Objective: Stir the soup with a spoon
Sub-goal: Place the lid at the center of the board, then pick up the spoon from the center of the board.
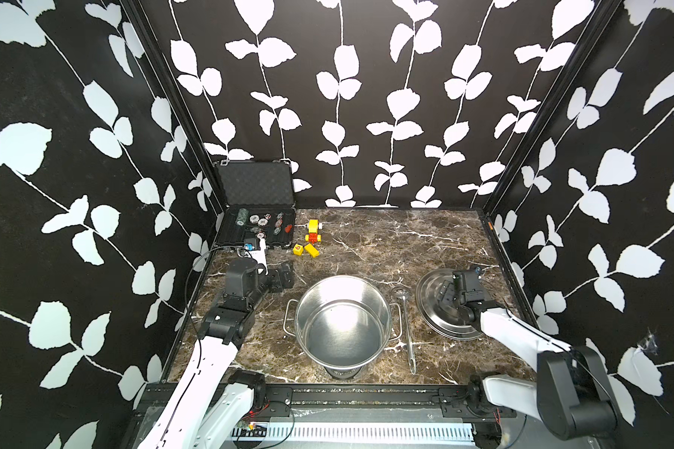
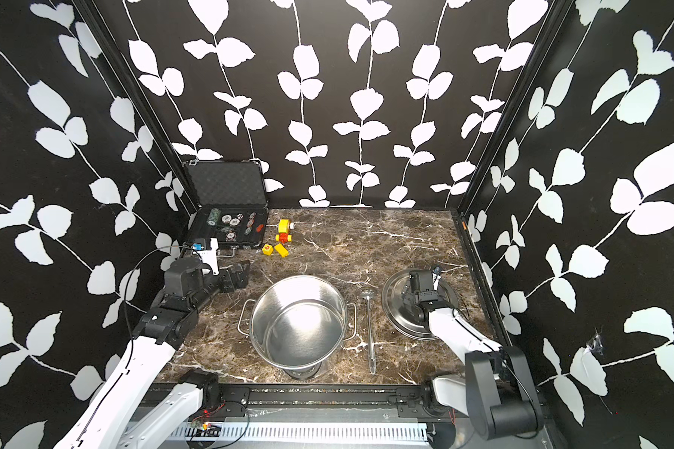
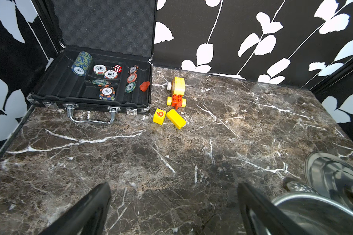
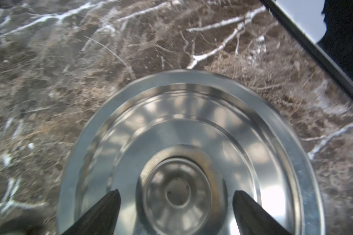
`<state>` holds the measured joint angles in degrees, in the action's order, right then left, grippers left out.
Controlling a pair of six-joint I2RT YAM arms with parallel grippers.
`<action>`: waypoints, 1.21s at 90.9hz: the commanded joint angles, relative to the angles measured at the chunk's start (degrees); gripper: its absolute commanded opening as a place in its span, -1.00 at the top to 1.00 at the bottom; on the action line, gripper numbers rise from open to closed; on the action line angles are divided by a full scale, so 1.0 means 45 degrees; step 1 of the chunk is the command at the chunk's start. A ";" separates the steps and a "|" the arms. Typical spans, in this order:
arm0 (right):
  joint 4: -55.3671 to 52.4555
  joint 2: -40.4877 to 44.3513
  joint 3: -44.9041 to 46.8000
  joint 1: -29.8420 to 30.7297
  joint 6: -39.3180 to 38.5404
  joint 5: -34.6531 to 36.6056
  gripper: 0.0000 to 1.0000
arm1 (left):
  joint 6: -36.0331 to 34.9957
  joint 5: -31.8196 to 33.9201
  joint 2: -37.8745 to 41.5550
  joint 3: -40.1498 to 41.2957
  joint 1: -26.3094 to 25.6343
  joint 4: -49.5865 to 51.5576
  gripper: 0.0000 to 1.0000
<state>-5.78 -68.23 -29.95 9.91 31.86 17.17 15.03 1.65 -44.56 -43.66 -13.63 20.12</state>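
Note:
A large steel pot [image 1: 343, 322] [image 2: 298, 322] with two wire loop handles stands at the table's front middle. Its inside is bare and shiny, and no soup shows in it. The spoon [image 1: 407, 330] [image 2: 370, 330] lies flat just right of the pot, bowl to the back. My right gripper [image 1: 446, 291] [image 4: 175, 195] hovers open over the flat steel lid [image 1: 430, 307] [image 4: 171, 114], its fingers either side of the lid's knob without touching it. My left gripper [image 1: 285, 278] [image 3: 174, 187] stands open and empty over bare marble, left of the pot.
An open black case of poker chips [image 1: 255, 229] [image 3: 90, 81] sits in the back left corner. Beside it are a yellow-red toy car [image 1: 313, 231] and two yellow blocks [image 1: 306, 249]. Patterned walls close in three sides.

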 commanded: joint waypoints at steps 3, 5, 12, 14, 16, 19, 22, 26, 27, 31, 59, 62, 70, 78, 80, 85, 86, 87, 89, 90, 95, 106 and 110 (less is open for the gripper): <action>-0.1839 0.1341 -0.1036 0.0475 -0.1284 -0.0648 -0.78 | -0.0628 0.0127 0.0256 -0.0537 0.0029 0.0089 -0.97; -0.2187 0.1496 -0.1170 0.0591 -0.1412 -0.0890 -0.78 | -0.0703 0.0089 0.0283 -0.0573 0.0028 0.0097 -0.97; -0.3393 0.1880 -0.1536 0.1197 -0.1531 -0.1909 -0.74 | -0.0972 -0.0057 0.0373 -0.0609 0.0040 -0.0011 -0.98; -0.3620 0.1973 -0.1568 0.1435 -0.1556 -0.2191 -0.73 | -0.1014 -0.0099 0.0400 -0.0610 0.0040 -0.0060 -0.97; -0.3794 0.2045 -0.1567 0.1720 -0.1568 -0.2496 -0.71 | -0.1059 -0.0178 0.0417 -0.0601 0.0030 -0.0121 -0.97; -0.3955 0.2125 -0.1505 0.2157 -0.1564 -0.2981 -0.70 | -0.1140 -0.0348 0.0410 -0.0609 0.0039 -0.0238 -0.97; -0.3950 0.2153 -0.1358 0.2522 -0.1529 -0.3577 -0.67 | -0.1204 -0.0616 0.0390 -0.0608 0.0040 -0.0375 -0.97; -0.3739 0.2112 -0.1093 0.3156 -0.1395 -0.4429 -0.63 | -0.1270 -0.1085 0.0359 -0.0610 0.0040 -0.0625 -0.97; -0.3678 0.2094 -0.1007 0.3299 -0.1356 -0.4679 -0.61 | -0.1279 -0.1214 0.0345 -0.0610 0.0040 -0.0692 -0.97; -0.3348 0.1919 -0.0722 0.3759 -0.1132 -0.5411 -0.54 | -0.1342 -0.1837 0.0259 -0.0579 0.0040 -0.0993 -0.98; -0.0372 -0.0192 0.0798 0.4716 -0.0648 -0.6810 -0.29 | -0.1520 -0.4630 -0.0684 -0.0797 0.0040 -0.2013 -0.97; -0.0150 -0.0439 0.0814 0.4722 -0.0680 -0.6885 -0.28 | -0.1579 -0.4759 -0.0758 -0.0834 0.0040 -0.1984 -0.98; 0.0441 -0.0988 0.0882 0.4717 -0.0740 -0.7176 -0.22 | -0.1738 -0.5121 -0.0863 -0.0898 0.0030 -0.1969 -0.97; 0.1063 -0.1452 0.0935 0.4702 -0.0789 -0.7561 -0.13 | -0.1855 -0.5376 -0.0881 -0.0899 0.0035 -0.2043 -0.97; 0.1185 -0.1541 0.0954 0.4699 -0.0804 -0.7637 -0.10 | -0.1884 -0.5413 -0.0890 -0.0888 0.0039 -0.2057 -0.97; 0.1382 -0.1705 0.0957 0.4692 -0.0810 -0.7728 -0.02 | -0.1974 -0.5508 -0.0898 -0.0894 0.0040 -0.2073 -0.96; 0.1431 -0.1729 0.0965 0.4692 -0.0819 -0.7735 0.00 | -0.1973 -0.5525 -0.0889 -0.0899 0.0040 -0.2071 -0.95; 0.1455 -0.1741 0.0959 0.4692 -0.0815 -0.7738 0.02 | -0.1992 -0.5534 -0.0885 -0.0891 0.0040 -0.2070 -0.95; 0.1508 -0.1769 0.0955 0.4692 -0.0811 -0.7740 0.05 | -0.2016 -0.5565 -0.0881 -0.0900 0.0030 -0.2069 -0.94; 0.1533 -0.1771 0.0974 0.4692 -0.0801 -0.7741 0.07 | -0.2033 -0.5573 -0.0881 -0.0902 0.0035 -0.2059 -0.94; 0.1679 -0.1760 0.0985 0.4677 -0.0758 -0.7682 0.14 | -0.2064 -0.5627 -0.0867 -0.0916 0.0035 -0.2068 -0.93; 0.1930 -0.1679 0.1012 0.4584 -0.0660 -0.7547 0.33 | -0.2073 -0.5834 -0.0920 -0.0967 0.0040 -0.2104 -0.88; 0.2033 -0.1650 0.1028 0.4511 -0.0611 -0.7551 0.42 | -0.2061 -0.5959 -0.0946 -0.0975 0.0028 -0.2154 -0.84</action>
<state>1.06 -75.72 -25.93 30.68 28.60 -16.67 6.74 -22.90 -48.90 -46.02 -13.61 12.12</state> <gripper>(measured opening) 0.332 0.941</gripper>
